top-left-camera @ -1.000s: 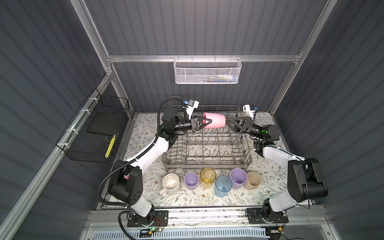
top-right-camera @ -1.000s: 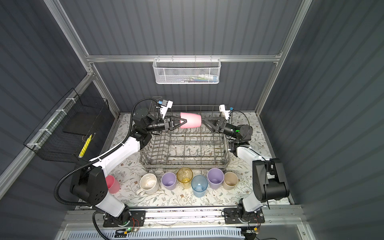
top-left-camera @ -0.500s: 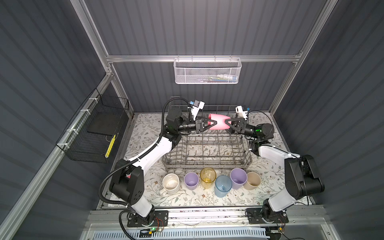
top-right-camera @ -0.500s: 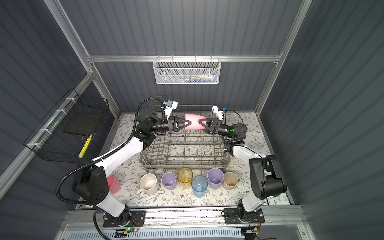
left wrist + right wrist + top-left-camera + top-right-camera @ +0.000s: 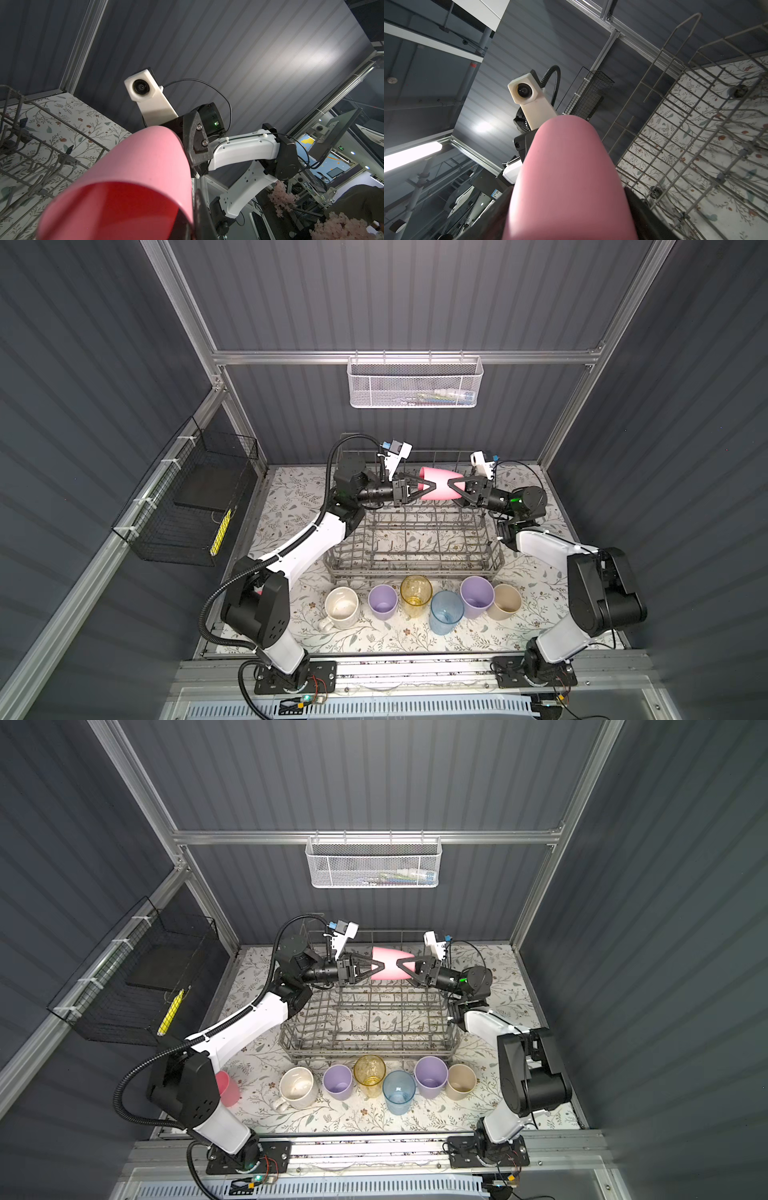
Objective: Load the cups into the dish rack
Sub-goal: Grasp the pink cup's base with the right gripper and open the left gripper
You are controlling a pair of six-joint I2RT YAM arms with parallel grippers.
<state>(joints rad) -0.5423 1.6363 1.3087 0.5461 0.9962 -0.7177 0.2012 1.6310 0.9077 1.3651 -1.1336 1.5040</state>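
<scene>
A pink cup hangs on its side above the back of the grey wire dish rack. My left gripper is shut on its rim, with one finger outside the wall. My right gripper is closing on the cup's closed end, a finger on each side. In front of the rack stand a cream mug, a lilac cup, a yellow tumbler, a blue tumbler, another lilac cup and a beige cup. A second pink cup stands by the left arm's base.
A white mesh basket hangs on the back wall above the rack. A black wire basket is fixed to the left wall. The rack's upright tines lie well below the held cup.
The left gripper carried the pink cup a little to the right. The right gripper moved in from the right, took the cup's closed end between its fingers and began to close on it.
</scene>
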